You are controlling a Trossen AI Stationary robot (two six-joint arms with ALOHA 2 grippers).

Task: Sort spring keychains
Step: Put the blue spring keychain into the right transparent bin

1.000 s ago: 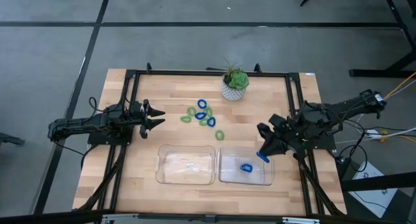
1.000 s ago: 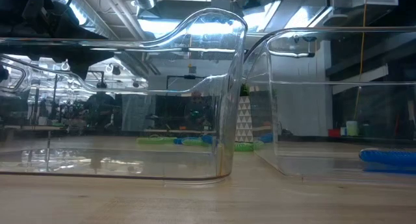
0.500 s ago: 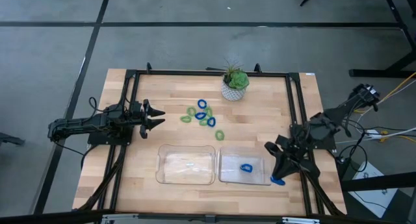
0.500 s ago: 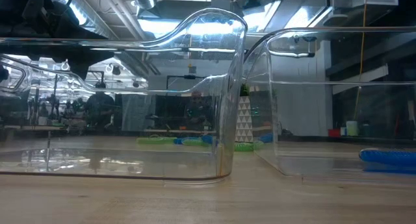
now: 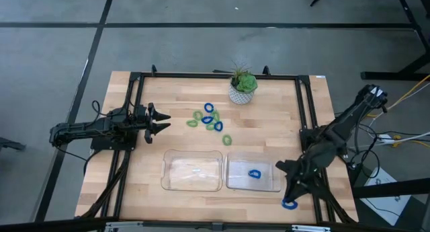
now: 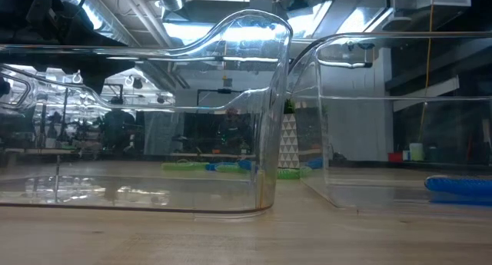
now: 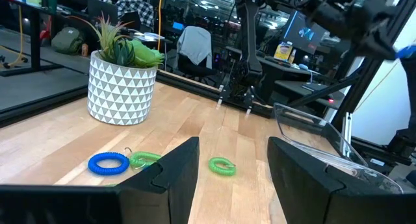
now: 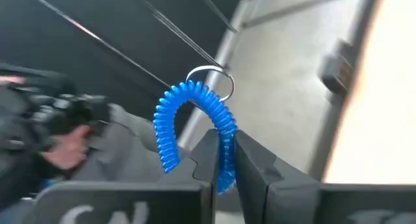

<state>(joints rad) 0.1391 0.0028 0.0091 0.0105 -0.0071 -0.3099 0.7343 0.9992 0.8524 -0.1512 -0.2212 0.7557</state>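
Note:
Several blue and green spring keychains point(image 5: 209, 118) lie in a loose group mid-table, in front of the potted plant point(image 5: 242, 88). In the left wrist view a blue one point(image 7: 108, 163) and a green one point(image 7: 222, 165) show on the wood. One blue keychain point(image 5: 254, 173) lies in the right clear tray point(image 5: 235, 183). The left clear tray point(image 5: 193, 186) stands beside it. My left gripper point(image 5: 163, 122) waits open, left of the group. My right gripper point(image 5: 289, 202) is shut on a blue keychain, past the right tray's near right corner. My right gripper pinches a blue spring keychain between its two shut fingers point(image 8: 250, 169), on one side of the coil loop point(image 8: 225, 160). The rest of the loop point(image 8: 188, 100) sticks out beyond the fingertips, with a metal ring point(image 8: 211, 81) at its far end. The keychain is lifted clear.
The plant in its white patterned pot point(image 7: 122, 87) stands near the far edge. Dark frame rails point(image 5: 306, 111) run along the table's left and right sides. The low view looks through both tray walls point(image 6: 273, 104) and shows the blue keychain point(image 6: 461, 186) inside the right one.
My right gripper has carried the blue keychain from over the right tray's right end toward the table's near edge and slightly right, turning as it went. It now sits outside the tray near the near right corner. The left arm has kept still.

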